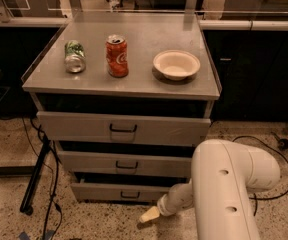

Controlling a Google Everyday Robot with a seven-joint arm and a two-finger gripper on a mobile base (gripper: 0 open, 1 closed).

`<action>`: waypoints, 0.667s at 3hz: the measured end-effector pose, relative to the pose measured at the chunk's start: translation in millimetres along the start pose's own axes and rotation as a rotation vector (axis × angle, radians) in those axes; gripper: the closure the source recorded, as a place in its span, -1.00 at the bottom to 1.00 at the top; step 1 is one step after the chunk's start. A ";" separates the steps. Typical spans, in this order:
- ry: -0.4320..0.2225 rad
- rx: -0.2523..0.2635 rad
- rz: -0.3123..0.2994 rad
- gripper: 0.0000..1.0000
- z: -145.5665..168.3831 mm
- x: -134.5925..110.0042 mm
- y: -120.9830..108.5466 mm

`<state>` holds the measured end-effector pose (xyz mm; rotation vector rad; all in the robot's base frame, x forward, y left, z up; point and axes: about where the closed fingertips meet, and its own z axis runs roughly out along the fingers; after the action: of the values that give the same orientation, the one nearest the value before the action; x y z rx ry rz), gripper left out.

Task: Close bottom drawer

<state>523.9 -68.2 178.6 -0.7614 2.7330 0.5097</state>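
Note:
The bottom drawer (104, 191) is the lowest of three grey cabinet drawers, with a low front and a small black handle (130, 195). It stands slightly out, with a dark gap above its front panel. My gripper (149, 215) is a pale tip at the end of my white arm (224, 184). It sits low near the floor, just in front of the drawer front and a little below and right of the handle. I cannot tell whether it touches the front.
The top drawer (84, 126) and middle drawer (89, 163) also stand slightly out. On the cabinet top (134, 86) are a green can (74, 57) on its side, a red can (117, 56) and a white bowl (176, 64). A black stand leg (34, 181) and cables lie at the left.

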 end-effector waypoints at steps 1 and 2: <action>0.000 0.000 0.000 -0.62 0.0 0.0 0.0; -0.002 0.004 0.001 -0.03 0.5 -1.8 -0.8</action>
<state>525.9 -67.8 178.5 -0.7579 2.7323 0.5052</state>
